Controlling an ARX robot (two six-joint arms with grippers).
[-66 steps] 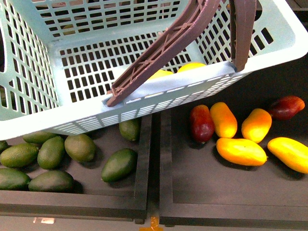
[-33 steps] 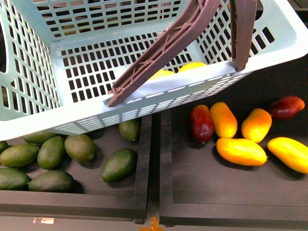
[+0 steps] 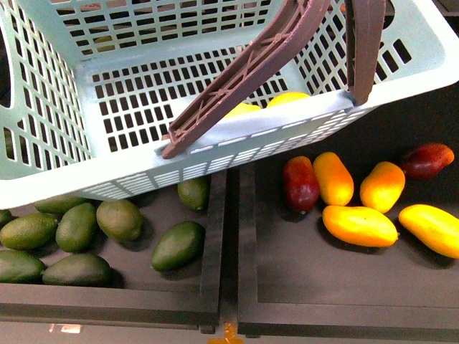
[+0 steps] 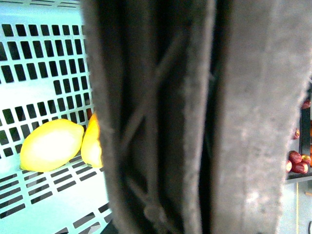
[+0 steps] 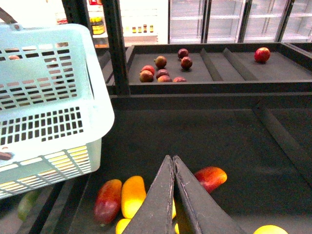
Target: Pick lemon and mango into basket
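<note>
Inside basket (image 4: 34,48), lemon (image 4: 51,145) long axis slanted, tip touching mango (image 4: 92,146); right fingers (image 5: 171,168) closed, empty; left fingers' state unclear

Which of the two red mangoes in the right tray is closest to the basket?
The dark red mango beside the upright yellow-orange mango, just under the teal basket rim.

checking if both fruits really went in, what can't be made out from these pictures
- Front view: the two yellow fruits in the basket show only their tops; its front wall and a brown handle cover the rest.
- Left wrist view: a blurred handle covers the middle of the frame, hiding the left end effector and most of the mango beside the lemon.
- Right wrist view: the right end effector, shut and empty, hides fruits below it.
</note>
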